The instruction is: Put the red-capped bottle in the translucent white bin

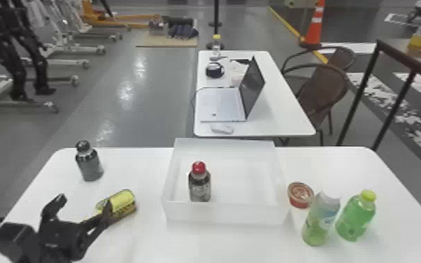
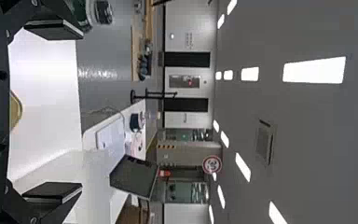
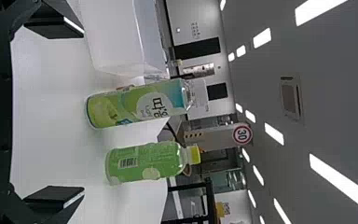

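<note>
"Left gripper (image 1: 84, 203): spread wide, nothing grasped, held left of the bin (image 1: 227, 213), by a yellow can (image 1: 124, 202)."

"Bottle (image 1: 199, 187), red cap?"

"One, upright inside the bin, near its left wall. Task apparently fulfilled."

"Why are the fingers parted?"

"Presumably so the can is not caught when the arm is withdrawn."

"Right gripper (image 3: 83, 112)?"

"Also spread, empty; faced towards green drinks (image 1: 355, 217) right of the bin, probably parked there because it is not needed."

A round, red-ringed white sign (image 3: 242, 134) on a pale column (image 3: 216, 139) reads "30". Large dark Korean lettering stands on a tall plastic bottle's green-and-blue label (image 3: 116, 107); a barcode (image 3: 128, 162) marks a yellow-capped green plastic bottle (image 3: 163, 161).
</note>
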You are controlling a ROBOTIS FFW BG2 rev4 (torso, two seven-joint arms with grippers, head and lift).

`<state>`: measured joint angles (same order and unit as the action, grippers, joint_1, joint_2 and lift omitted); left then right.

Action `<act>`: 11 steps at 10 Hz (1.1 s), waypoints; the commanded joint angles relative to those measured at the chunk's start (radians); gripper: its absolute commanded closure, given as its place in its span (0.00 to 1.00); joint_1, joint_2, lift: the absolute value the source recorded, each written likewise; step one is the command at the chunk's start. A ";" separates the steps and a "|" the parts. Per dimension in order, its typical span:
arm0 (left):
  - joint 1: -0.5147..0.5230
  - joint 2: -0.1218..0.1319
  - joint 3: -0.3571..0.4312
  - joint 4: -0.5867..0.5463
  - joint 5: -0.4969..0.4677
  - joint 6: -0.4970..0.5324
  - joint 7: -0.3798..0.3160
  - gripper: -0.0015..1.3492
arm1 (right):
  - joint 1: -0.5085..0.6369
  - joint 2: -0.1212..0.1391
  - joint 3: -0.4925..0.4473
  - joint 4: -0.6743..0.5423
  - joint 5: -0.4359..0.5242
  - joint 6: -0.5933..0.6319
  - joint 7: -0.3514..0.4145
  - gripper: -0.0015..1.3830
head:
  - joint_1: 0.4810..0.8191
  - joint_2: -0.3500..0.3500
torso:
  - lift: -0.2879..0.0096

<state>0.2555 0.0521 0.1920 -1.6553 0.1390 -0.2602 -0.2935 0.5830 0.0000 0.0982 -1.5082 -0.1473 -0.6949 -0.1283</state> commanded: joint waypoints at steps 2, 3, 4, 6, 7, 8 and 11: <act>0.168 -0.055 0.044 -0.029 0.008 -0.099 0.060 0.11 | 0.015 0.001 0.000 -0.010 0.000 0.000 -0.010 0.08 | 0.20 0.50 | 0.63; 0.214 -0.055 0.049 -0.029 -0.007 -0.114 0.062 0.11 | 0.021 0.001 0.000 -0.017 0.000 0.000 -0.011 0.08 | 0.20 0.50 | 0.63; 0.242 -0.055 0.038 -0.029 -0.010 -0.100 0.077 0.11 | 0.037 0.001 0.000 -0.030 0.003 0.000 -0.011 0.08 | 0.20 0.50 | 0.63; 0.246 -0.055 0.030 -0.024 -0.015 -0.094 0.082 0.11 | 0.064 -0.005 0.003 -0.078 0.022 0.035 -0.013 0.08 | 0.20 0.50 | 0.63; 0.246 -0.055 0.029 -0.024 -0.012 -0.091 0.082 0.11 | 0.066 -0.015 0.008 -0.081 0.017 0.038 -0.013 0.08 | 0.20 0.50 | 0.63; 0.246 -0.055 0.021 -0.024 -0.010 -0.091 0.082 0.11 | 0.066 -0.012 0.008 -0.081 0.015 0.040 -0.013 0.08 | 0.20 0.50 | 0.63; 0.260 -0.055 0.029 -0.011 -0.006 -0.102 0.088 0.11 | 0.067 -0.008 0.008 -0.081 0.011 0.044 -0.013 0.08 | 0.20 0.50 | 0.63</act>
<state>0.5120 0.0000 0.2161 -1.6708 0.1317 -0.3548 -0.2057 0.6504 -0.0076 0.1058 -1.5892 -0.1348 -0.6523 -0.1411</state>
